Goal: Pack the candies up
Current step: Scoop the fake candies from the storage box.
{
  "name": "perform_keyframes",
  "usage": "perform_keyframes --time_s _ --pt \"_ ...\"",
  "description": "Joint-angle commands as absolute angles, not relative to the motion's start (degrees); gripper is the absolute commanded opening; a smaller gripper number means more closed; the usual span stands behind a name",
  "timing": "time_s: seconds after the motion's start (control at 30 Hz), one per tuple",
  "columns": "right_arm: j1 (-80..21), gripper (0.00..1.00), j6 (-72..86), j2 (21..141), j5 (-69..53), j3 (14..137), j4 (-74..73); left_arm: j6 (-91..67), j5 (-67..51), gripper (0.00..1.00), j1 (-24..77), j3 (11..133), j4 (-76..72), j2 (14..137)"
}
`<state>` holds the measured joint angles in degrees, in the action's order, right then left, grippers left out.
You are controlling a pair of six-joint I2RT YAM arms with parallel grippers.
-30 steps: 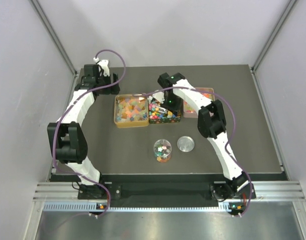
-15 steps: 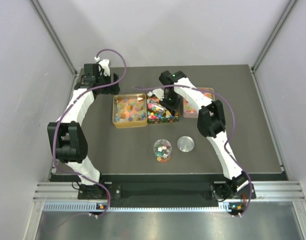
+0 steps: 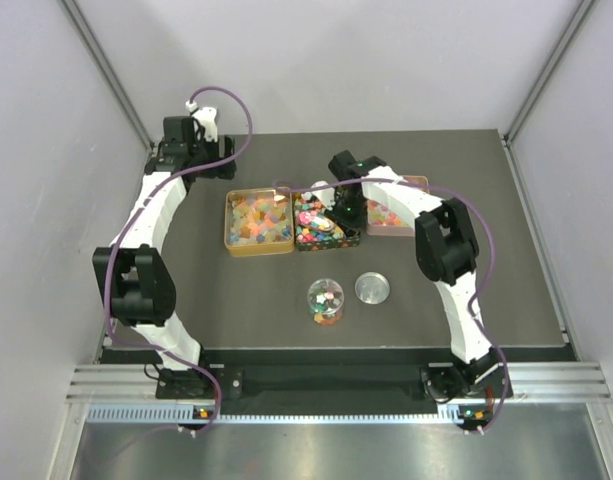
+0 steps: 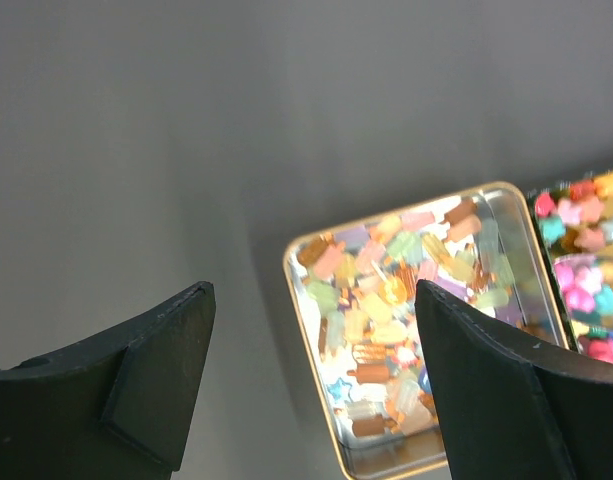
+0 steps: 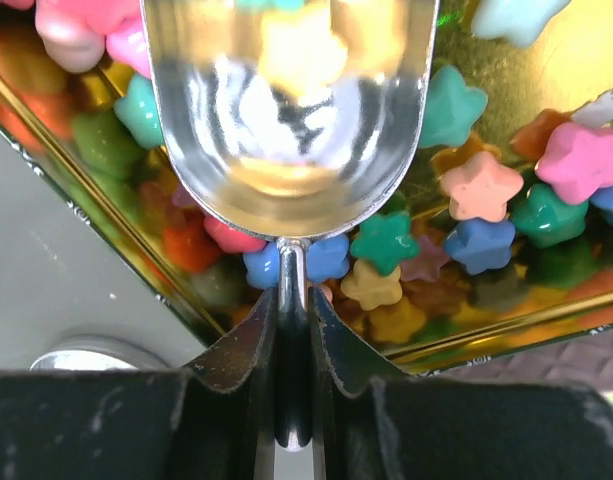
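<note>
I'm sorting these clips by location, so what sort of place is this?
Probably a lab robot cell, not a kitchen: plain walls enclose a dark table, two arms stand at its near edge by an aluminium rail, and tins of candies and a jar are set out.

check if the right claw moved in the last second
Yes, the right claw turned slightly over the middle tin.

top overhead, looking down; left wrist distant, right wrist close; all share middle tin [image 3: 331, 244]
</note>
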<state>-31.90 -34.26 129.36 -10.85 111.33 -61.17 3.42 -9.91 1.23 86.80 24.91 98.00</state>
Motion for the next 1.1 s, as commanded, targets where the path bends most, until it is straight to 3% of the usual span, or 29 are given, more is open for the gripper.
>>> perform_keyframes --time_s 0.0,0.47,0.9,1.07 --pt "-30.85 0.00 -32.88 124.72 -13.97 107.15 -50.65 6.06 -8.53 0.86 1.14 91.58 25.49 96.68" --pt "-29.97 0.00 -29.09 119.80 -15.65 106.08 -41.13 6.77 -8.09 0.86 1.23 96.41 26.72 99.84" --pt "-28.92 0.00 -36.01 107.67 -14.50 104.95 -50.25 5.80 -9.40 0.86 1.14 95.54 23.83 97.22" --pt "-29.00 0.00 -43.05 97.33 -13.89 95.04 -53.17 4.40 -7.74 0.86 1.06 88.87 18.99 93.00"
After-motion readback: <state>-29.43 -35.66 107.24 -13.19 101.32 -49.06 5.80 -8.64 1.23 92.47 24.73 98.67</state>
